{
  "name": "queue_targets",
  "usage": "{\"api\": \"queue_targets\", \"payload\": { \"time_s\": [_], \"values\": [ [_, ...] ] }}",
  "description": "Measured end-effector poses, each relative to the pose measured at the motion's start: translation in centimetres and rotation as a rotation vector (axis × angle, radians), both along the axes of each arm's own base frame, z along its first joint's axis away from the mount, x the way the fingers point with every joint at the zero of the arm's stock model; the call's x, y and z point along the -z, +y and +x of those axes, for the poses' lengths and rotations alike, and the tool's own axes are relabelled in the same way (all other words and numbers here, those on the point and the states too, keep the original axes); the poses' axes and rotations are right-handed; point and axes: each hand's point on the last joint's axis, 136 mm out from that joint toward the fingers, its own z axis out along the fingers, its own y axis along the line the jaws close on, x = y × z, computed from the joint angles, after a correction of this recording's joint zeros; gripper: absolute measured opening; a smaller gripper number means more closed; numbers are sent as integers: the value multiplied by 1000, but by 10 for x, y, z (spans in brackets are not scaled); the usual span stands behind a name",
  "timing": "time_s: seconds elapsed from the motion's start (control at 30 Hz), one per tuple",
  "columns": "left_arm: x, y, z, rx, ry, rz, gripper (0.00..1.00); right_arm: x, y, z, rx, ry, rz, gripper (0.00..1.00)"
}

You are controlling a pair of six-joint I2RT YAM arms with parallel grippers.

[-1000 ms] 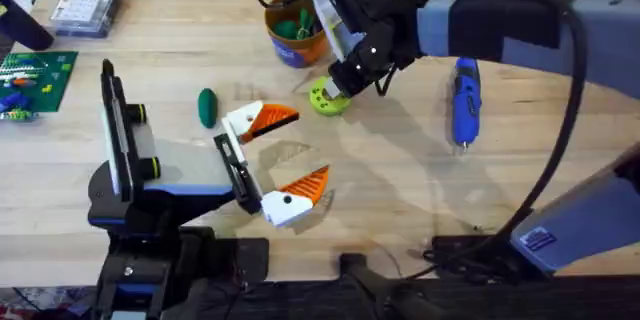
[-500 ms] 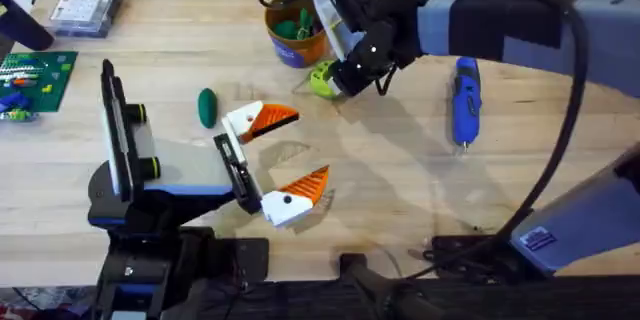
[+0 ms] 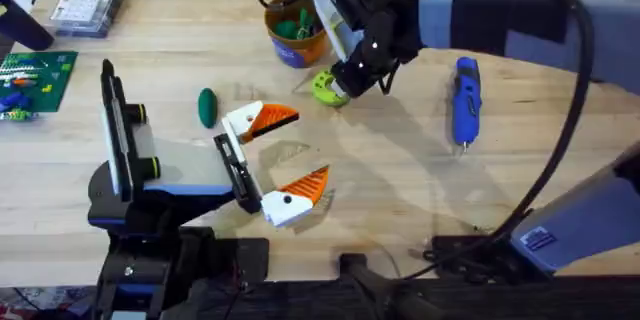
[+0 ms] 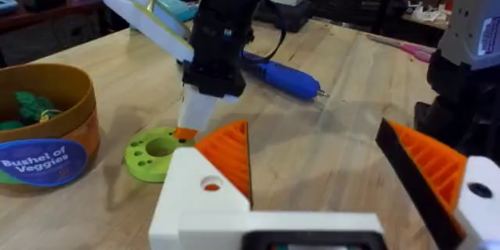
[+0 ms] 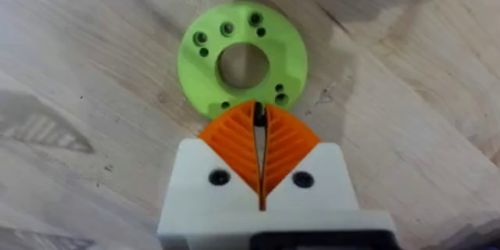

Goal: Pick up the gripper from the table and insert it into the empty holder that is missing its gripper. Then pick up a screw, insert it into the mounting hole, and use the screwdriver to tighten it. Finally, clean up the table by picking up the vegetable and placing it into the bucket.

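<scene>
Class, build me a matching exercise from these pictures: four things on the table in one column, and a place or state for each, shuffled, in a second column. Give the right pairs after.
Things
1. green ring
2. screwdriver
3. bucket
4. left gripper

Places or states
A. lying on the wood beyond the right arm's side, untouched
B. flat on the table, its edge at the shut right gripper
C. open, over the table's near middle
D. standing at the far edge, green pieces inside

Pairs: 1-B, 2-A, 3-D, 4-C
</scene>
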Motion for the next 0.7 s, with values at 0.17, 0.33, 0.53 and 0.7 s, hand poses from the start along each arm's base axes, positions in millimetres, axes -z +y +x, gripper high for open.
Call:
{"api": "queue_targets", "payload": {
  "time_s": [0.17,0.33,0.53,0.7],
  "values": [
    [0,0,0,0,0,0,986,-24,5,7,-3,-11,8,8],
    [0,0,0,0,0,0,986,-51,7,9,-4,-4,7,8],
    [0,0,0,0,0,0,986,-78,11,1,-29,14,-7,7],
    [0,0,0,0,0,0,986,-104,29,-14,-86,10,-5,7]
  ]
}}
